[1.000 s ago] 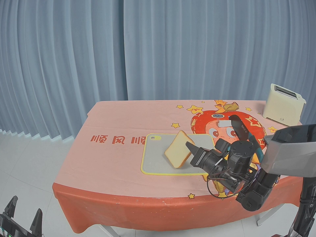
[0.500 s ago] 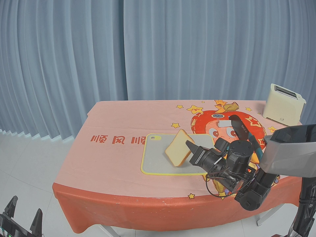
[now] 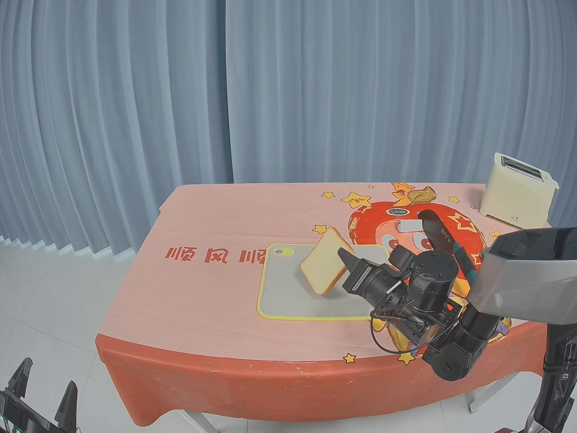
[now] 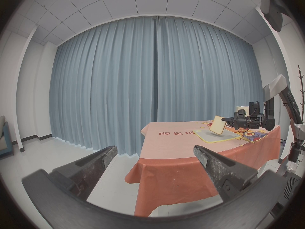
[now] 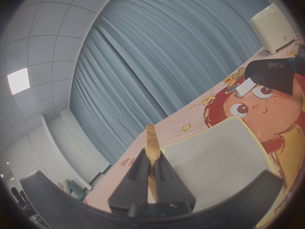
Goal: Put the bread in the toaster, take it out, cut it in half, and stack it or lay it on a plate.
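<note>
Looking at the head view, we've got the right gripper clamped on one edge of the bread; the slice hangs tilted over the board, one crust corner pointing down; we can't tell if that corner touches the board or sits just above it. From the right wrist view the bread shows edge-on, pinched tight between the two black fingers of the right gripper, with the board lying flat underneath.

The toaster stands at the far right corner of the table, well apart from the bread; the knife lies on the cloth between board and toaster, near the board's far right corner, with a small white tag just beside its blade.

The left gripper hangs low off the table's near left corner, well away from everything; in the left wrist view the left gripper has its jaws spread wide with nothing between them, and the bread shows far off over the board.
</note>
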Motion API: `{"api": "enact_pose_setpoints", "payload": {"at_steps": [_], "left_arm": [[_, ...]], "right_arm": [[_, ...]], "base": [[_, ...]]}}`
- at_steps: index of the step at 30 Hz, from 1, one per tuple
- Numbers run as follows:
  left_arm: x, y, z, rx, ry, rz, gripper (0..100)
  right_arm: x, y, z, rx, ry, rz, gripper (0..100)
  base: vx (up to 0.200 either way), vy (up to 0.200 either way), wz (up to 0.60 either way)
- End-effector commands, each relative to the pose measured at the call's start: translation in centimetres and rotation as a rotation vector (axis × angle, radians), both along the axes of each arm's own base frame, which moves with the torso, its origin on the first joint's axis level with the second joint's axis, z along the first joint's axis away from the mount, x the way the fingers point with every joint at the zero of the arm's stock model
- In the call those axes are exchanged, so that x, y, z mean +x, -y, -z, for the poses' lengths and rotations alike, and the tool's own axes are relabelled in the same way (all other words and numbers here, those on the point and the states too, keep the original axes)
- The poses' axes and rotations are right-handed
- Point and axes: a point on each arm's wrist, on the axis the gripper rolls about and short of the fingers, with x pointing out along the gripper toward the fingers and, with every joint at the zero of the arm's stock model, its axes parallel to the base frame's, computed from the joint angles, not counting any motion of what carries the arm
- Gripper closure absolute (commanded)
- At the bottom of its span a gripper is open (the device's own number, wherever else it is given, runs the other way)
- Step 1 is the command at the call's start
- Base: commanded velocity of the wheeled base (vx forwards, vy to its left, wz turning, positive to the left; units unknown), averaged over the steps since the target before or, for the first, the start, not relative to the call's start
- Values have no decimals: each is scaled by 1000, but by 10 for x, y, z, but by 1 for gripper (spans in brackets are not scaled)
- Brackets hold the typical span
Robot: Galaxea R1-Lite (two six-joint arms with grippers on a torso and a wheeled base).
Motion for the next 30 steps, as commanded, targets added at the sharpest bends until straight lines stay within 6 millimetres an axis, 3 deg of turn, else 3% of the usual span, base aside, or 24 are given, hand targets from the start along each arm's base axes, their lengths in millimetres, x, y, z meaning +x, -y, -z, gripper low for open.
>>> {"api": "enact_pose_setpoints", "payload": {"at_steps": [1, 30], "left_arm": [[1, 0, 5, -1, -18, 0, 0], [1, 0, 5, -1, -18, 0, 0]], "right_arm": [[1, 0, 3, -1, -1, 1, 100], [-1, -3, 3, -6, 1, 3, 100]], "base": [[0, 0, 0], [0, 0, 0]]}}
